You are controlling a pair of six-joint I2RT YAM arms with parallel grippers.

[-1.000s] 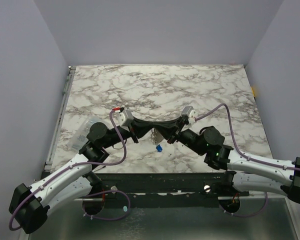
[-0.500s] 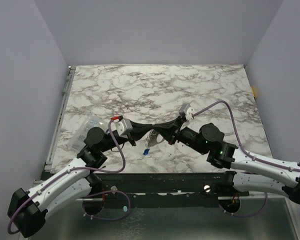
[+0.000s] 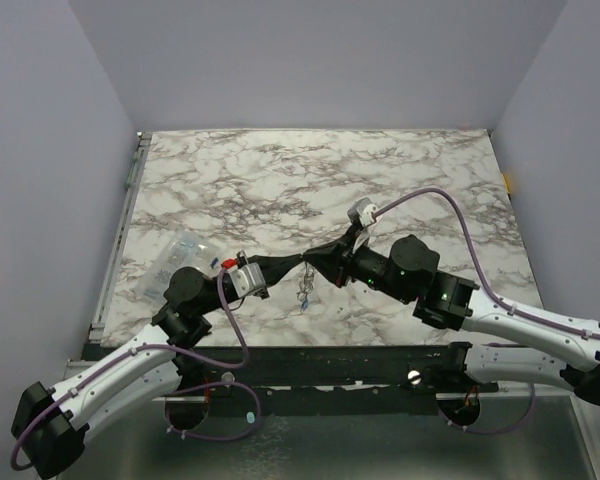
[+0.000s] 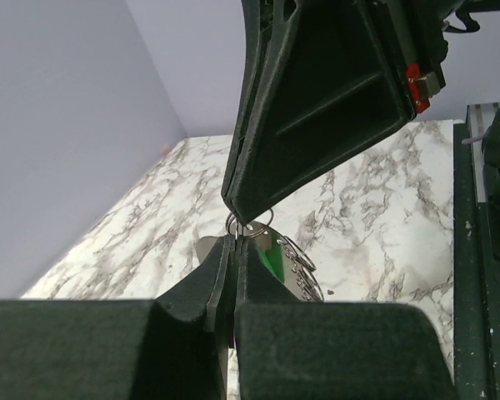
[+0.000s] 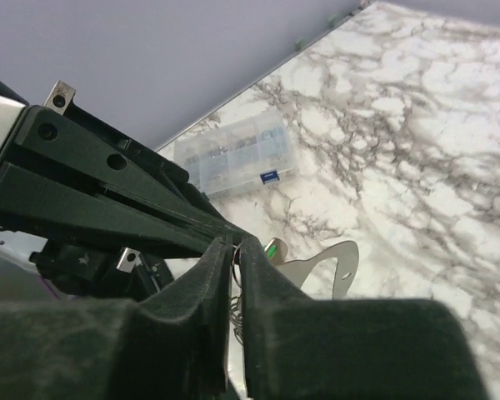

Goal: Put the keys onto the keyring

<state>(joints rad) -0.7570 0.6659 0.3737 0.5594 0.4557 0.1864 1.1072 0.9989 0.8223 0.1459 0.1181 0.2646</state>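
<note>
My two grippers meet tip to tip above the front middle of the table. The left gripper (image 3: pixel 296 262) (image 4: pixel 234 242) is shut on a small wire ring of the keyring (image 4: pixel 248 225). The right gripper (image 3: pixel 318 260) (image 5: pixel 236 247) pinches the same ring from the other side, its jaws a sliver apart. Behind the fingers hang the keyring's silvery flat piece (image 5: pixel 333 265), its beaded chain (image 4: pixel 304 268) and a mint-green key (image 4: pixel 272 260) (image 5: pixel 271 247). In the top view the bundle (image 3: pixel 305 290) dangles just below the fingertips.
A clear plastic box (image 3: pixel 176 262) (image 5: pixel 237 154) with a blue latch lies at the left, beside the left arm. The marble table (image 3: pixel 380 180) stretches back to grey walls. A metal rail (image 3: pixel 115 260) runs along its left edge.
Both grippers have turned a little almost in place, holding the hanging bundle. The right gripper has stayed where it was and the left gripper has shifted slightly.
</note>
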